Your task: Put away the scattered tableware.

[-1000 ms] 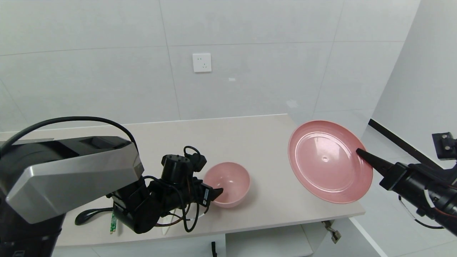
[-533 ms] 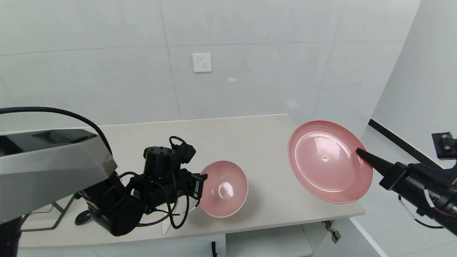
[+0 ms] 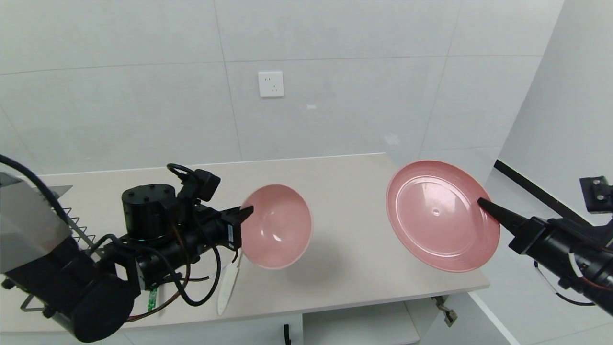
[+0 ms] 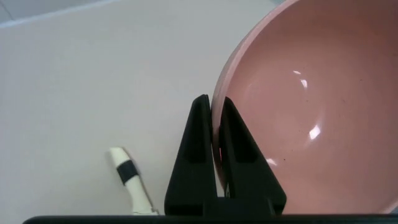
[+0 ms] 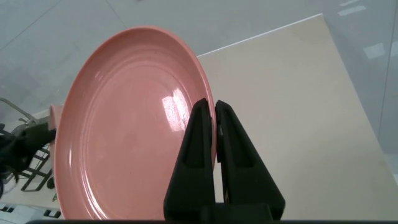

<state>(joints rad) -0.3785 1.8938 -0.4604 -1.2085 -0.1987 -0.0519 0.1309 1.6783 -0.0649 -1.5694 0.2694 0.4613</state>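
Your left gripper (image 3: 248,211) is clamped on the rim of the pink bowl (image 3: 278,227), which hangs tipped on edge above the counter (image 3: 359,191); the wire rack (image 3: 79,225) lies at its 9 o'clock, nearer this arm, while your right gripper (image 3: 480,202) pinches the plate (image 3: 438,215) at 3 o'clock.

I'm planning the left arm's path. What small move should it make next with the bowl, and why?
Probably carry the bowl a little toward the wire rack at the counter's left end. The left pincer is shut on the bowl's rim, the bowl hangs tilted clear of the counter, and the rack's prongs stand just behind that arm.
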